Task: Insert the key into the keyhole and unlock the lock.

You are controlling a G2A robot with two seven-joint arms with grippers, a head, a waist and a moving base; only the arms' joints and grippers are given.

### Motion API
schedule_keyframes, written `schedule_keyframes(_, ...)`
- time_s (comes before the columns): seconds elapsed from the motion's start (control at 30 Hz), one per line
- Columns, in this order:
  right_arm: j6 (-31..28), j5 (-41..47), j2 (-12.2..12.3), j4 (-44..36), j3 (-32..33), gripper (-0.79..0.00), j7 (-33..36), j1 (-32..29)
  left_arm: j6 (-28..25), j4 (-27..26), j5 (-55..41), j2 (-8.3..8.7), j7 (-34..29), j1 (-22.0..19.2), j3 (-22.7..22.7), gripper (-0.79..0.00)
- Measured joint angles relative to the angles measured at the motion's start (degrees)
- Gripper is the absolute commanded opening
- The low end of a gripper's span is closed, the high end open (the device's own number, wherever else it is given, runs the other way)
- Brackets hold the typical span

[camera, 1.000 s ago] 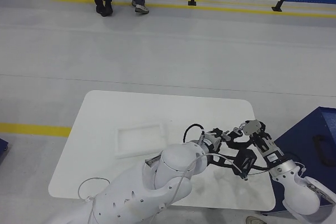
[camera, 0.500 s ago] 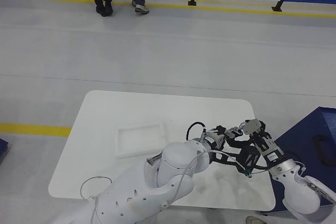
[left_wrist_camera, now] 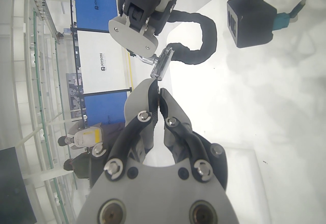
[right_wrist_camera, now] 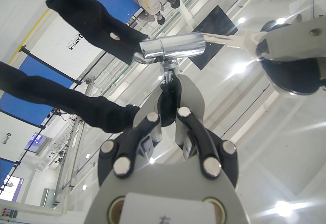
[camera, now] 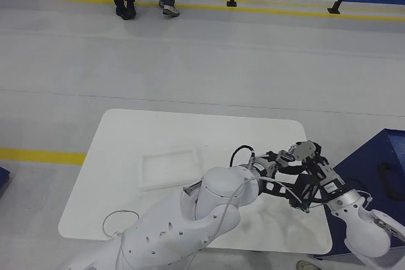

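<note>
The right jaws clamp the chrome lock (right_wrist_camera: 175, 48) by its shackle (right_wrist_camera: 168, 74). The left jaws pinch the key (right_wrist_camera: 221, 40), blade entering the lock's end.

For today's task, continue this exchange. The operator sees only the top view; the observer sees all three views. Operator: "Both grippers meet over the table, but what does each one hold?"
Observer: The left gripper is shut on the key.
Operator: And the right one?
Observer: The right gripper is shut on the lock, from below its barrel.
Operator: Is the key in?
Observer: In the right wrist view, its blade meets the barrel's end, in line with it. I cannot tell how deep it goes.
</note>
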Motion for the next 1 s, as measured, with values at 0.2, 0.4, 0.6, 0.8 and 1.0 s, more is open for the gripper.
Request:
schedule_keyframes(0.2, -0.2, 0.0, 0.8, -0.2, -0.4, -0.785, 1.1, -0.2, 1.4, -2.1, 2.0, 0.0, -0.6, 1.4, -1.4, -0.785)
schedule_keyframes(0.4, -0.2, 0.0, 0.8, -0.2, -0.4, -0.785, 1.1, -0.2, 1.6, -3.5, 3.9, 0.31, 0.6, 2.0, -2.1, -0.785)
schedule_keyframes(0.6, -0.2, 0.0, 0.8, -0.2, -0.4, -0.785, 1.1, -0.2, 3.9, -3.7, -2.1, 0.78, 6.5, 4.3, -7.4, -0.785)
schedule_keyframes(0.8, -0.2, 0.0, 0.8, -0.2, -0.4, -0.785, 1.1, -0.2, -0.9, -0.8, -13.1, 1.95, 15.0, 5.0, -17.8, -0.785)
schedule_keyframes(1.0, -0.2, 0.0, 0.8, -0.2, -0.4, -0.785, 1.1, -0.2, -8.8, 7.6, -25.1, 1.98, 18.2, 1.8, -20.9, -0.785)
